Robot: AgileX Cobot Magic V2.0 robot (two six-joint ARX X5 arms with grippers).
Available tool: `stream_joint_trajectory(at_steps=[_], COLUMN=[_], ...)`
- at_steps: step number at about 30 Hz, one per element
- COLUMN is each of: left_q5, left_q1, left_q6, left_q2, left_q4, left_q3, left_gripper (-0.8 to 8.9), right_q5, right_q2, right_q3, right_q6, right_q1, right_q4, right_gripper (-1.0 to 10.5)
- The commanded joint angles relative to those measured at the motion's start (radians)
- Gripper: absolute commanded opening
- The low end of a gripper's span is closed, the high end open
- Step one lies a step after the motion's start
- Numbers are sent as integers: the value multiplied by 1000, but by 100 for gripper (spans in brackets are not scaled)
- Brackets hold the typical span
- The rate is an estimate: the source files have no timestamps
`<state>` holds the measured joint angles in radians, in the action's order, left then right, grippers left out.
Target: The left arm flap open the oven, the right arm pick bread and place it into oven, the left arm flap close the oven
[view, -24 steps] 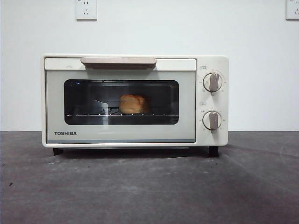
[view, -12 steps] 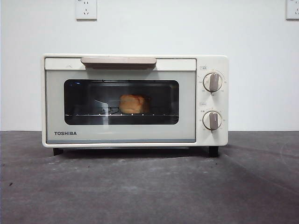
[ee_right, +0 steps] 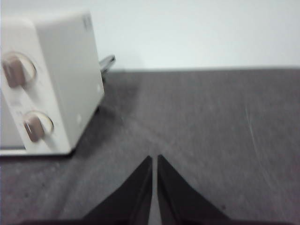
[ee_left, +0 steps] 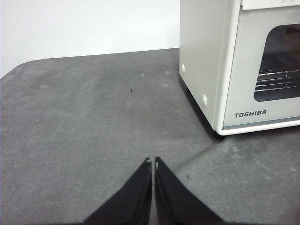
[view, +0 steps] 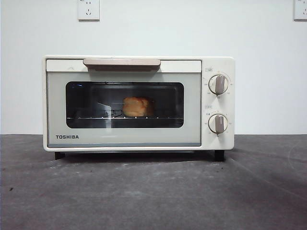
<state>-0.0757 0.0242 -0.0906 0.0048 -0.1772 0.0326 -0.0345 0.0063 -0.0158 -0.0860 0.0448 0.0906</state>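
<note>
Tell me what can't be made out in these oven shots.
- Bread: its far side is hidden; the dark door glass dims it in the front view.
- Knob markings: too small to read, front view.
- Oven: cut off by the frame edge in the left wrist view; blurred in the right wrist view.

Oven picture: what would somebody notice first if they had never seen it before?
The cream-white oven fills the middle of the front view, its door shut. Through the dark window glows the golden bread, sitting on the wire rack inside. The left end effector and right end effector hang shut over the grey table, away from the oven.
</note>
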Motion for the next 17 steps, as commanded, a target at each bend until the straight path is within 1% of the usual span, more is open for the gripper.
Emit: stream_joint_trajectory(at_steps=[1,5,8,17], left_q5=[2,2,2,2], left_q1=[2,2,2,2], left_q6=[1,1,1,1], left_q2=[-2,-2,-2,-2], left_q4=[-3,-3,-3,-3], left_q3=[-21,-21,-21,-21], left_gripper=[16,16,16,16], right_q5=[14,42,33,29], right_q2=[-3,-3,-3,-3], right_q3=[7,7,7,7], right_q6=[-19,-19,-36,-34], right_q1=[-1,-1,-1,-1], right_q4=[18,97,90,67], right_gripper=[14,14,14,14])
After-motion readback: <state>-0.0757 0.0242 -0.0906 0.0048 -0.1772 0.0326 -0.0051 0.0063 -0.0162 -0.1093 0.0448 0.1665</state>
